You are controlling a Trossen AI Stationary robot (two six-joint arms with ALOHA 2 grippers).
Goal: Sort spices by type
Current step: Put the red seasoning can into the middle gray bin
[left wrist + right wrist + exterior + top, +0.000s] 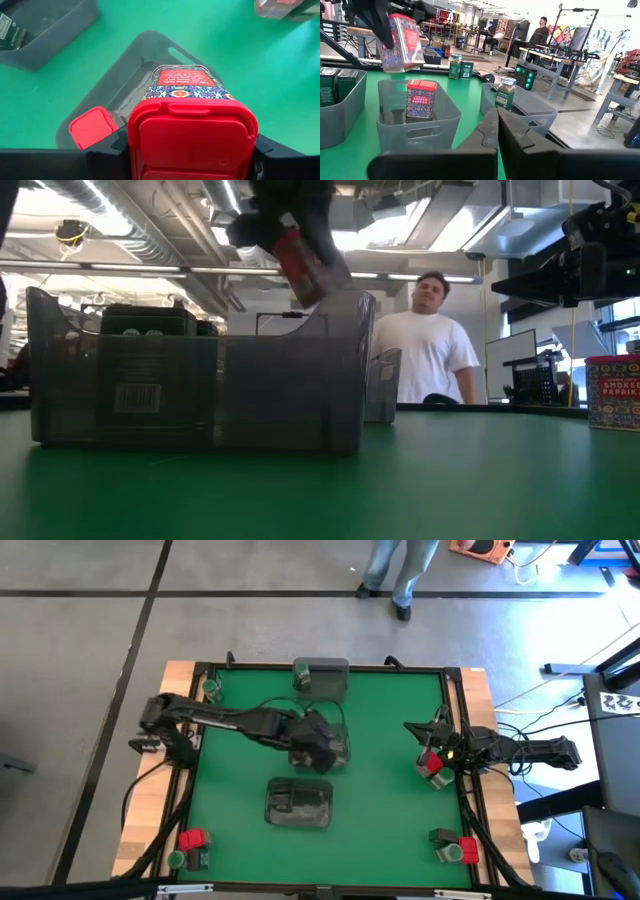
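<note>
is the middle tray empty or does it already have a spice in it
Not empty: one red paprika tin stands upright inside the middle tray, under the second tin held above.

Lighting's pretty even on the green tabletop (pixel 380 730) from overhead, with only soft shadows under the clear trays (pixel 298 804). From table height it's backlit: bright ceiling lights (pixel 470 210) blow out near the top, and the held red tin (pixel 300 265) is smeared by blur. The left wrist camera has the red lid (pixel 192 137) close up and soft, with sheen on it. The far room looks bright and washed out.
</note>
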